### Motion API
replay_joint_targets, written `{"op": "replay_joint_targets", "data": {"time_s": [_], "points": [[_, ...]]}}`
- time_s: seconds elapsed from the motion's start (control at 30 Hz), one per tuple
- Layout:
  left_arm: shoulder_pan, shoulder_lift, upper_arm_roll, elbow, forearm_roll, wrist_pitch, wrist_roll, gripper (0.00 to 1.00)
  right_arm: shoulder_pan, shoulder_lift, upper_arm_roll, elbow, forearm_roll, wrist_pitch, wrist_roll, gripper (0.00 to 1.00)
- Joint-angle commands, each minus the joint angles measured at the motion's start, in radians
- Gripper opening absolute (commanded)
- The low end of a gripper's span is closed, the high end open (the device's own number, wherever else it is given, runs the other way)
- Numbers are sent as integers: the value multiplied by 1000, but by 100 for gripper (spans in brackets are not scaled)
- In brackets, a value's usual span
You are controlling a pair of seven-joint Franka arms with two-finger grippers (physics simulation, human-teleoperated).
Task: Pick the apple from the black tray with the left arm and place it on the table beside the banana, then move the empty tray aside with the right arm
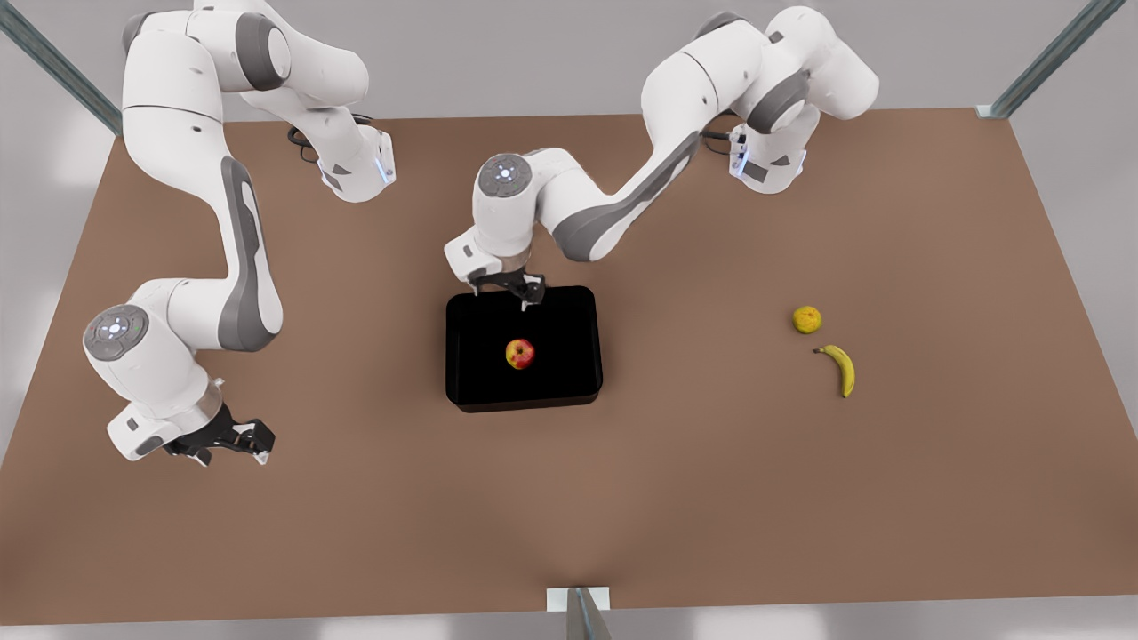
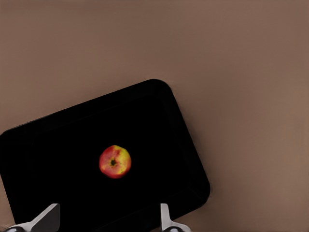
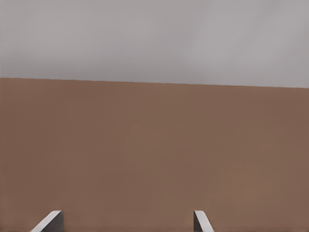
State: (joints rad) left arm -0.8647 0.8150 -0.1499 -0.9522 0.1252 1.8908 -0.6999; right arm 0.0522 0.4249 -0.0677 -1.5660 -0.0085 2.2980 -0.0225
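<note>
The apple [image 1: 520, 354], red with a yellow patch, lies near the middle of the black tray [image 1: 569, 311] at the table's [image 1: 711, 498] centre. My left gripper [image 1: 502, 295] hangs open above the tray's far edge, apart from the apple. The left wrist view looks down on the apple [image 2: 115, 162] in the tray [image 2: 58, 140], with my left gripper [image 2: 107, 217] spread wide and nothing between its fingers. The banana [image 1: 843, 367] lies on the table at the front view's right. My right gripper [image 1: 236, 458] waits open low over the table at the front view's left, and its fingers [image 3: 50, 220] frame bare tabletop.
A round yellow bumpy fruit [image 1: 807, 319] sits just behind the banana. Metal frame posts [image 1: 578, 613] stand at the table's near edge and far corners. Bare brown tabletop stretches between the tray and the banana.
</note>
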Motion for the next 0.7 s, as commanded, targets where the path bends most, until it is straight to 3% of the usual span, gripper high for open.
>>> {"op": "replay_joint_targets", "data": {"time_s": [0.0,0.17,0.33,0.5,0.67], "points": [[-10,35,-2,24,25,-81,-651,100,0,0,0,0,4,-3,-4,100],[-16,104,-11,23,17,-50,-782,100,5,5,0,0,4,-3,-4,100],[13,134,32,18,22,-62,-590,100,3,5,0,1,4,-3,-4,100],[12,243,64,20,28,116,-593,100,2,5,0,3,4,-3,-4,100],[3,265,75,24,28,249,-612,100,2,5,0,3,4,-3,-2,100]]}}
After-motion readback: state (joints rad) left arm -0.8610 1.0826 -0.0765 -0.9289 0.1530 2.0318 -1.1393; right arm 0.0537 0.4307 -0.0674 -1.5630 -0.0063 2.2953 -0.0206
